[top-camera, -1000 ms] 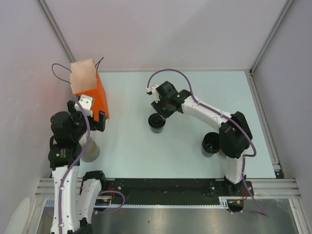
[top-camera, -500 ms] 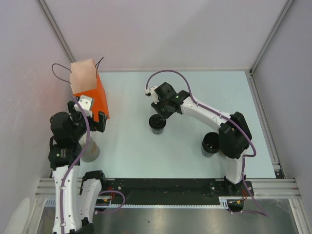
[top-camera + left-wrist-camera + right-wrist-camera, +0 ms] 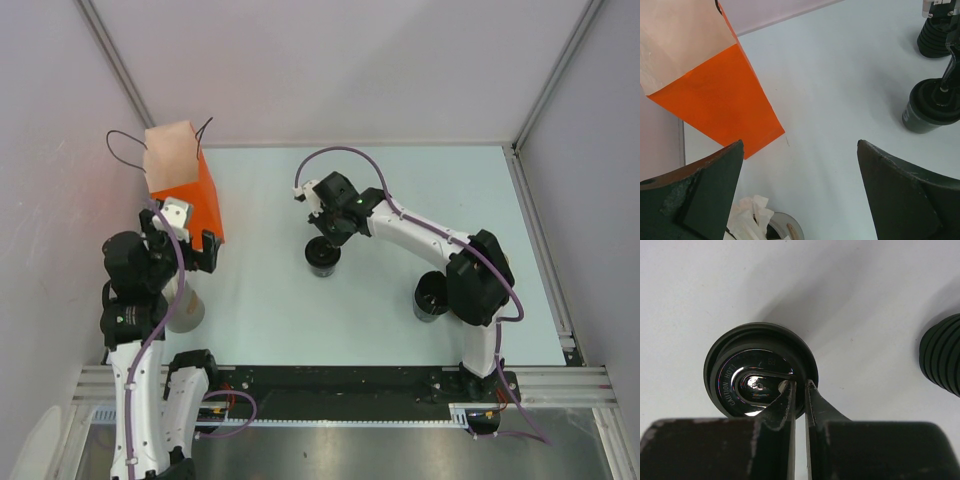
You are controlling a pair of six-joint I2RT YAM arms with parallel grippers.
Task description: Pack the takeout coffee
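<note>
The takeout coffee (image 3: pixel 322 256) is a small black cup with a glossy black lid, standing upright mid-table. It also shows as the takeout coffee (image 3: pixel 930 107) at the right of the left wrist view. My right gripper (image 3: pixel 326 238) reaches down onto it from behind. In the right wrist view the right gripper (image 3: pixel 800 385) pinches the near-right rim of the lid (image 3: pixel 755 375), one finger inside the rim and one outside, with a thin gap between them. My left gripper (image 3: pixel 185 252) hangs wide open beside the orange bag (image 3: pixel 192 200); the left gripper (image 3: pixel 800 143) holds nothing.
The orange paper bag (image 3: pixel 720 100) stands open-topped at the far left. A grey cup of white straws (image 3: pixel 186 310) sits under my left arm. A black ribbed cup (image 3: pixel 431 296) stands behind the coffee, under my right wrist; its ribbed wall (image 3: pixel 942 355) shows at the right.
My right gripper's fingers have closed in on the lid rim, and the wrist has shifted slightly left. The cup and my left arm have not moved.
</note>
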